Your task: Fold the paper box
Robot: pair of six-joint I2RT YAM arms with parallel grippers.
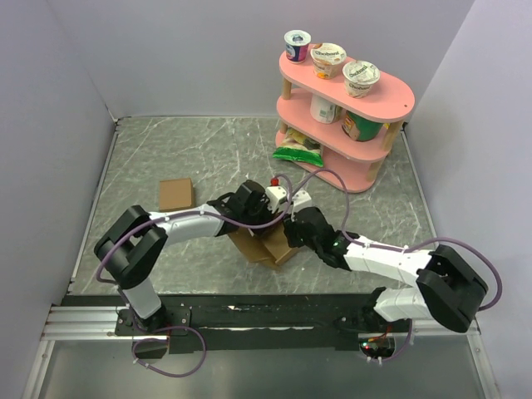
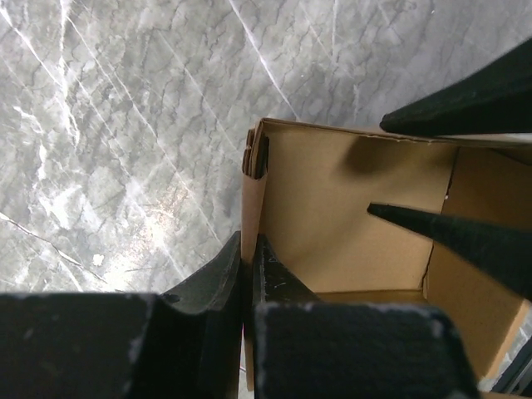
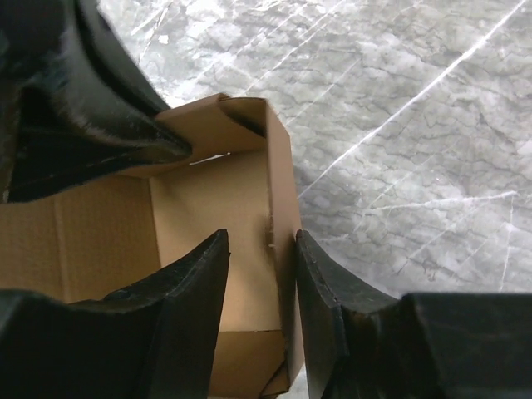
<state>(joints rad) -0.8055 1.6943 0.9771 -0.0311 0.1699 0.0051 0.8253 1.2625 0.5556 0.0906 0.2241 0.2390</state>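
Observation:
The paper box (image 1: 266, 248) is a brown open-topped carton standing at the table's middle, between both arms. My left gripper (image 2: 248, 243) is shut on the box's (image 2: 332, 195) left wall, one finger inside and one outside. My right gripper (image 3: 262, 239) straddles the box's (image 3: 218, 204) right wall; the outer finger touches the wall and the inner finger stands a little off it, so it is open. In the top view the left gripper (image 1: 252, 223) and right gripper (image 1: 291, 229) meet over the box. The left gripper's black fingers (image 3: 100, 116) show at the opposite wall.
A small brown cardboard cube (image 1: 175, 194) lies to the back left. A pink three-tier shelf (image 1: 389, 100) with yogurt cups stands at the back right, with a green snack bag (image 1: 298, 152) at its foot. Grey walls close three sides.

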